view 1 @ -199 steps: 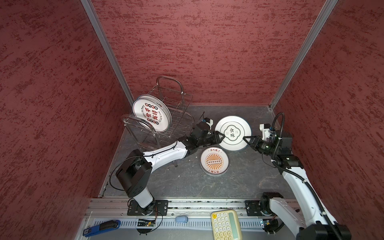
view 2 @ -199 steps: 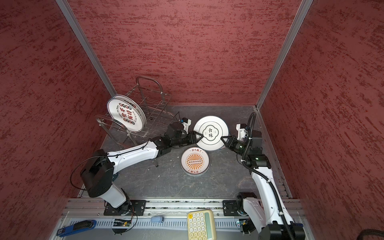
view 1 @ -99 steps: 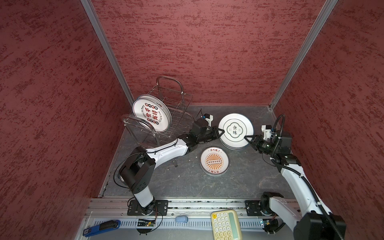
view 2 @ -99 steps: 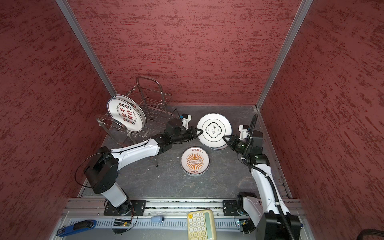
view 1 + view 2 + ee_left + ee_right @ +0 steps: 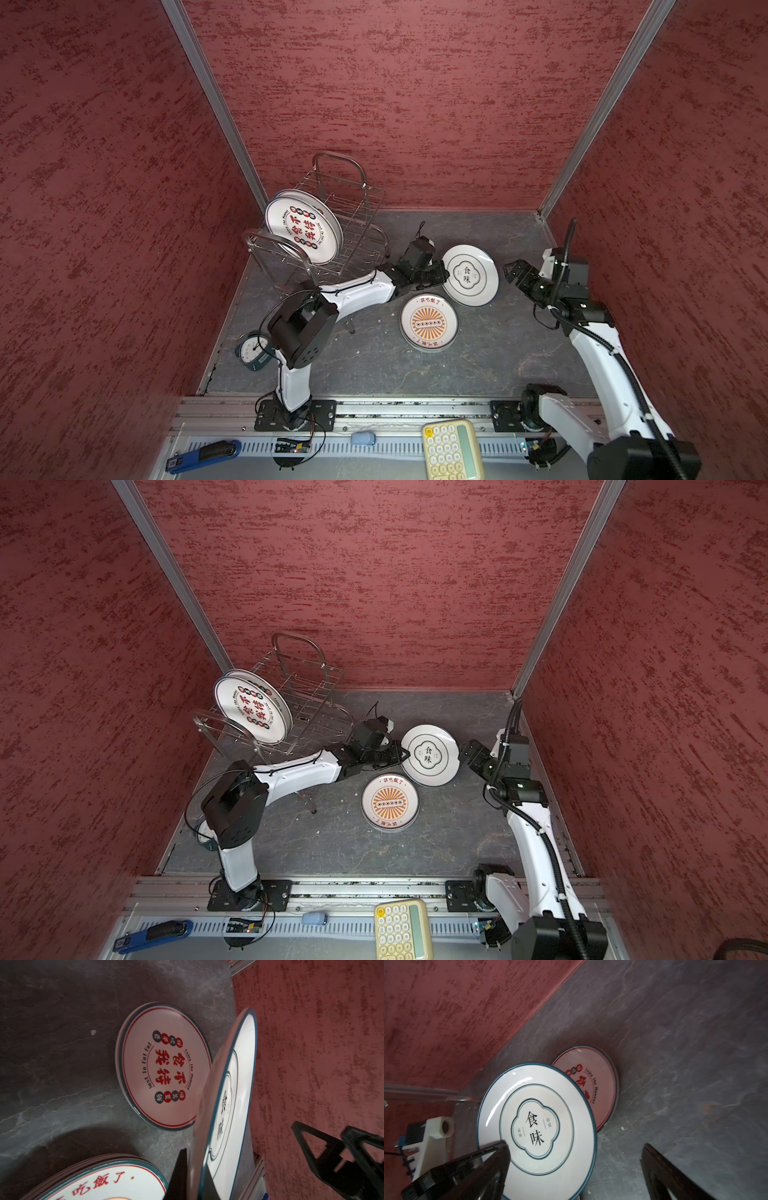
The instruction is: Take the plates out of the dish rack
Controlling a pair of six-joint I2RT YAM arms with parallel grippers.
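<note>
red walls (image 5: 415, 104), grey floor (image 5: 374, 365): plate held off the floor, rack at rear left.
rack (image 5: 338, 160) holds upright plates (image 5: 303, 230). teal plate (image 5: 469, 274) hangs tilted, partly over red plate (image 5: 164, 1066) lying flat; sunburst plate (image 5: 429, 322) lies flat nearby. left gripper (image 5: 441, 276) is clamped on the teal plate's rim. right gripper (image 5: 511, 272) is spread wide, just beside that plate, not touching.

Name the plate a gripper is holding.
The teal-rimmed plate with black characters, pinched by the left gripper; others lie flat or stand in the dish rack.
</note>
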